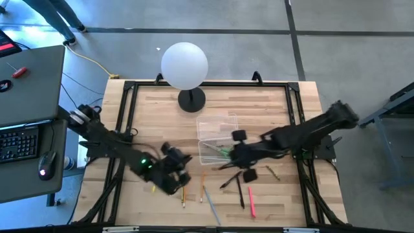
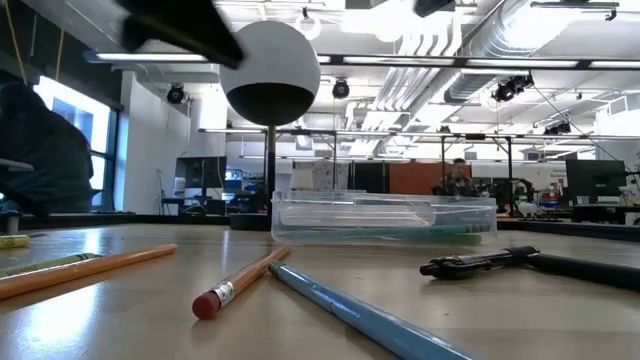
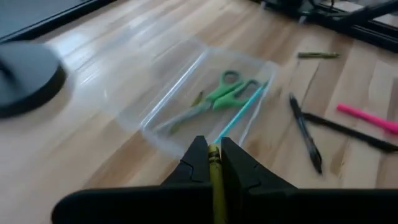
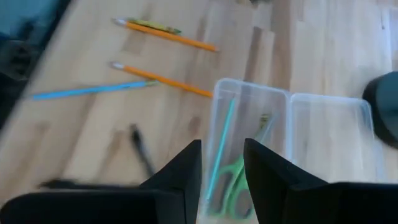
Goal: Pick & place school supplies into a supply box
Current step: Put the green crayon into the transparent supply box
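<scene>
A large open lab or workshop was indicated by exposed ceiling ducts (image 2: 520,45) and strip lighting, rows of monitors (image 2: 594,180) on far benches, a concrete floor (image 1: 259,39), a black-framed wooden table (image 1: 259,103), and a desk with keyboard (image 1: 18,144) at left.

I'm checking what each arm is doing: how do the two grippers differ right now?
The left gripper is shut on a yellow crayon, short of the supply box; the right gripper is open and empty, above that box, where green scissors lie. Both point toward the box.
</scene>
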You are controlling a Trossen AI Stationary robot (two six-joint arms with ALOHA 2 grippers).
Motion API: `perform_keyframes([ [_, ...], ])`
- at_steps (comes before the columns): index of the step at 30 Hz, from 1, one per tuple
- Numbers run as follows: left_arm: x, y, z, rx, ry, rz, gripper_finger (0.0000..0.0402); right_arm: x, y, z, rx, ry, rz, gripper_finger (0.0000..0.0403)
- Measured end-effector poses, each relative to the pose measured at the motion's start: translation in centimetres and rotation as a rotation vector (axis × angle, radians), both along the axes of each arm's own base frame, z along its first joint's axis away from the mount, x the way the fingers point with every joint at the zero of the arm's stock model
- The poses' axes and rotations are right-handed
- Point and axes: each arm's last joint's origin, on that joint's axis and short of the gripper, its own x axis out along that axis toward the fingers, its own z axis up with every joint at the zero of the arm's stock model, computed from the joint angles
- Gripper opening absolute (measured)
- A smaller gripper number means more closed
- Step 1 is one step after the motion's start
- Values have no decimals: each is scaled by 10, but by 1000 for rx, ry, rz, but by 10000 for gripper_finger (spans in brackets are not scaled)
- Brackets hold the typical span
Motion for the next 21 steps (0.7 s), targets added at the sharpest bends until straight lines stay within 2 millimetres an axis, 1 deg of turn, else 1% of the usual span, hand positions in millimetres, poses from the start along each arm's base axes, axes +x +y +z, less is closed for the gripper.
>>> perform_keyframes([
  [2,21,8,1,8,-22,-32,35,-24,0,4,66,-50,-3,99],
  [5,49,23,-6,9,-44,-106,38,-60,-4,1,142,-158,-15,99],
  [7,70,32,-14,5,-79,-171,42,-78,-7,-7,171,-242,-9,99],
  [9,87,43,-23,14,-109,-224,42,-91,-12,-19,204,-323,-2,99],
  [11,103,54,-32,-10,-155,-261,41,-101,-17,-34,237,-378,4,99],
  [13,113,66,-48,-21,-142,-256,41,-106,-20,-48,268,-435,4,99],
  [16,121,82,-71,-26,-81,-223,47,-112,-24,-70,286,-466,25,99],
  [19,129,94,-83,-71,-93,-248,62,-116,-26,-87,272,-483,52,99],
  [21,133,99,-91,-108,-93,-288,76,-118,-27,-94,261,-498,54,99],
])
